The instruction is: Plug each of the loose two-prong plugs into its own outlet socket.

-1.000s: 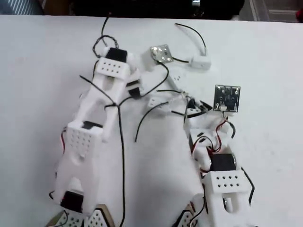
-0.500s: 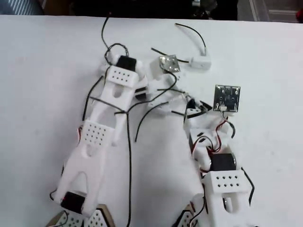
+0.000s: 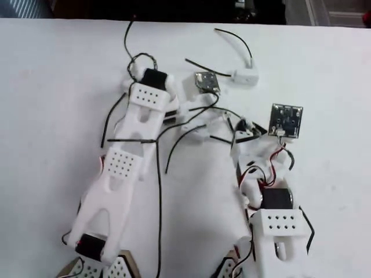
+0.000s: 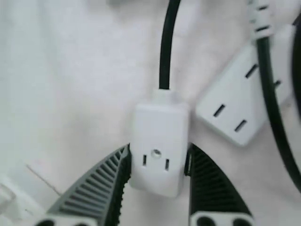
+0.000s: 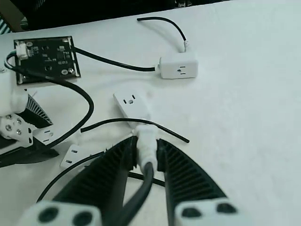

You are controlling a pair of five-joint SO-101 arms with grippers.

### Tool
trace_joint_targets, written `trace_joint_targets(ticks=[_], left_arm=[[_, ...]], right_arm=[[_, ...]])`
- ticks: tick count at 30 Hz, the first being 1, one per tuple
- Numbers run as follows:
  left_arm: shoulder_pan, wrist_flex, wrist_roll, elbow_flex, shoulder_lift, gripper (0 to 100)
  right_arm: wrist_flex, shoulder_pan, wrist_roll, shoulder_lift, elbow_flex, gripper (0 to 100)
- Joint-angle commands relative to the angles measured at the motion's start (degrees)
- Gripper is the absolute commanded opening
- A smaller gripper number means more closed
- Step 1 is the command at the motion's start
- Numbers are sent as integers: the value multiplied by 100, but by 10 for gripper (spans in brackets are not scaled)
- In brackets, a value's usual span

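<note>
btwn left gripper (image 4: 157, 153) pads (image 4: 112, 175): outlet socket (image 4: 158, 134)

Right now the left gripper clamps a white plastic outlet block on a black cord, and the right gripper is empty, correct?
No: the right wrist view shows the right gripper shut on a white plug with a black cord. The rest is right.

— Carrying surface?
— White table (image 3: 52, 69), plain top.
— Lying on it, far side?
— Far socket (image 3: 243, 76), white, with a curved black cord.
— Middle?
— Second socket (image 5: 131, 104), face up, just beside a thin loose cord (image 5: 171, 135). Grounded socket (image 4: 157, 155), flat on the top, near a slotted white block (image 4: 230, 113) set at an angle. Small white plug (image 5: 146, 141), contact with the top unclear.
</note>
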Motion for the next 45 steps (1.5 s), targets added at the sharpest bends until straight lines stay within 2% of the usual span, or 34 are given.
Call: trace_joint_targets(ticks=[1,7,17,22,28,35,38,43,45], left_arm=[[84,53,571,-202,-796,23],[57,70,862,510,-1903,22],[251,44,958,4492,-5086,22],[251,-70,1248,6338,-6440,22],[251,-826,1635,8712,-7837,23],[259,-2699,1908,12035,-9543,23],[259,-3297,1899,12993,-9965,29],[303,-3411,1934,13609,-10097,210],[312,-3402,2224,13609,-10097,251]], right_arm=[[-145,84,-62,-101,-26,17],[-136,66,-62,-101,-26,17],[-136,75,-62,-101,-26,17],[-127,84,-62,-101,-18,17],[-110,84,-62,-101,-18,17],[-119,84,-62,-101,9,17],[-145,48,-62,-101,62,17],[-145,48,-62,-101,62,17],[-145,57,-62,-101,62,17]])
